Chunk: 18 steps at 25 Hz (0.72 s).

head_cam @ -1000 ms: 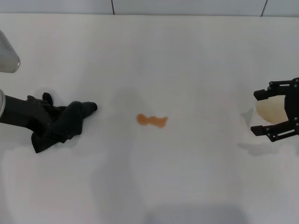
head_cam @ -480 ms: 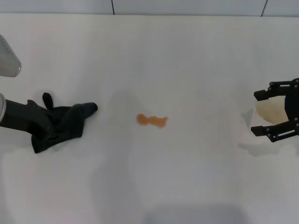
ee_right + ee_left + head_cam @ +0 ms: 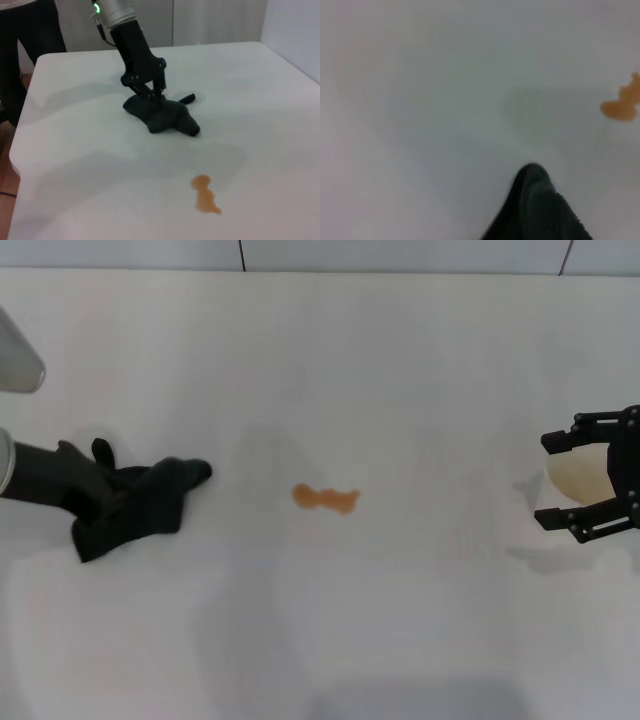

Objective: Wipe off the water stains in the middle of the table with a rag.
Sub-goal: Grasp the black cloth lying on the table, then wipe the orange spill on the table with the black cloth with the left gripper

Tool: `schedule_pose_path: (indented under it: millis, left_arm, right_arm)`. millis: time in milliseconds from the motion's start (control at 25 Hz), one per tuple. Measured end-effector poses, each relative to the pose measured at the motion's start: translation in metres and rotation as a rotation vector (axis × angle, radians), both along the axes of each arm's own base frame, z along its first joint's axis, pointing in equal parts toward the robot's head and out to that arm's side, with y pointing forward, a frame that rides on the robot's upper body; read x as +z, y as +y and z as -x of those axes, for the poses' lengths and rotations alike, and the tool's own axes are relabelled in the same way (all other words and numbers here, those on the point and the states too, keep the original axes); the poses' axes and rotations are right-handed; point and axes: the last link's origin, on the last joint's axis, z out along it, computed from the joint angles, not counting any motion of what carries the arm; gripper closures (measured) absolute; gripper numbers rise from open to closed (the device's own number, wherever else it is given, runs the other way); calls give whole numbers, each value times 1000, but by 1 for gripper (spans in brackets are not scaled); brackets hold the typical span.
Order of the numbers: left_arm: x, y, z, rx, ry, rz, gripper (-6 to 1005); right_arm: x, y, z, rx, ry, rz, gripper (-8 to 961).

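The black rag (image 3: 140,505) lies crumpled on the white table (image 3: 400,360) at the left, and it also shows in the right wrist view, rag (image 3: 165,117). My left gripper (image 3: 98,495) is pressed into the rag's left end, its fingers (image 3: 150,92) pinched shut on the cloth. The water stains (image 3: 325,499) form a small orange-brown two-lobed blotch in the middle, well right of the rag's tip. The left wrist view shows the rag (image 3: 540,210) close by and the stains (image 3: 622,102) farther off. My right gripper (image 3: 588,480) is open at the far right.
A pale cup (image 3: 578,475) stands between the right gripper's open fingers at the table's right edge. A grey arm segment (image 3: 15,360) shows at the far left. A tiled wall edge runs along the back.
The left gripper has shifted slightly to the right and back with the rag, and the cloth has bunched a little. The right gripper and the stains have not moved.
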Motion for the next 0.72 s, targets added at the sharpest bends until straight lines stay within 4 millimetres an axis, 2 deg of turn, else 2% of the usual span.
schedule_pose_path:
  millis: [120, 200, 240, 480, 720]
  left_arm:
    - [-1, 4, -7, -9, -31, -8, 878]
    - [-6, 13, -27, -37, -89, -6, 905]
    - [-7, 14, -29, -41, -92, -1, 919]
    - [-45, 31, -69, -116, -99, 114, 919]
    - [-80, 32, -95, -191, -80, 207, 918]
  right_arm:
    - [-1, 0, 1, 6, 2, 6, 78]
    - [-6, -1, 4, 15, 6, 22, 79]
    - [-6, -1, 4, 16, 6, 25, 79]
    - [-16, 2, 8, 34, -5, 34, 79]
    - [-24, 7, 14, 23, -1, 31, 79]
